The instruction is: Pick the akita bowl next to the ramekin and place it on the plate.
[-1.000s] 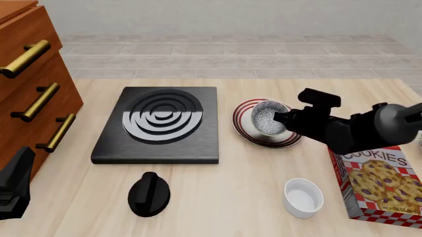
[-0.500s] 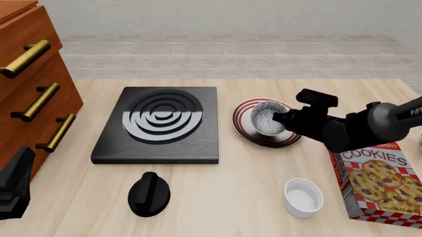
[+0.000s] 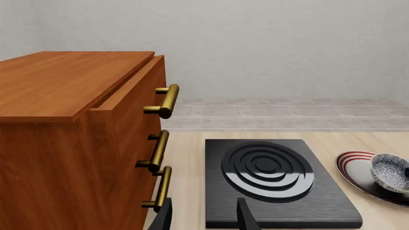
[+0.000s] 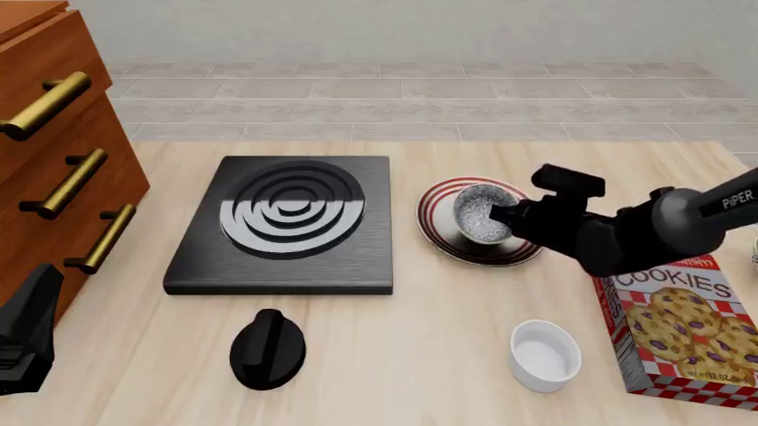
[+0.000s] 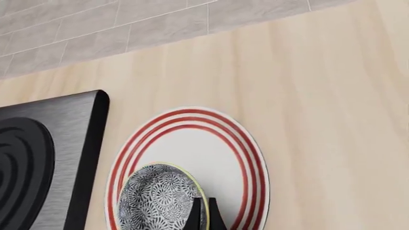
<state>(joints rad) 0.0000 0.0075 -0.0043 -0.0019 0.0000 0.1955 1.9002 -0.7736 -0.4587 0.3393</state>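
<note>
1. Left wrist view: the left gripper (image 3: pixel 204 218) hangs with its two fingers parted and nothing between them, beside the wooden drawer cabinet (image 3: pixel 76 143) and just short of the black stove burner (image 3: pixel 271 179). Far off on the table, the akita bowl (image 3: pixel 390 171) sits on the plate (image 3: pixel 357 165).
2. Front view: the right gripper (image 4: pixel 503 216) reaches in from the right, its tips at the near-right rim of the akita bowl (image 4: pixel 477 213), which rests on the plate (image 4: pixel 445 232). The ramekin (image 4: pixel 545 355) stands well apart, nearer the camera, beside the cookie box (image 4: pixel 681 328). A black knob (image 4: pixel 266 349) lies in front of the burner.
3. Right wrist view: the two fingers (image 5: pixel 193 215) are nearly closed and pinch the speckled bowl's (image 5: pixel 156 199) rim. The bowl lies inside the red rings of the plate (image 5: pixel 223 158).
</note>
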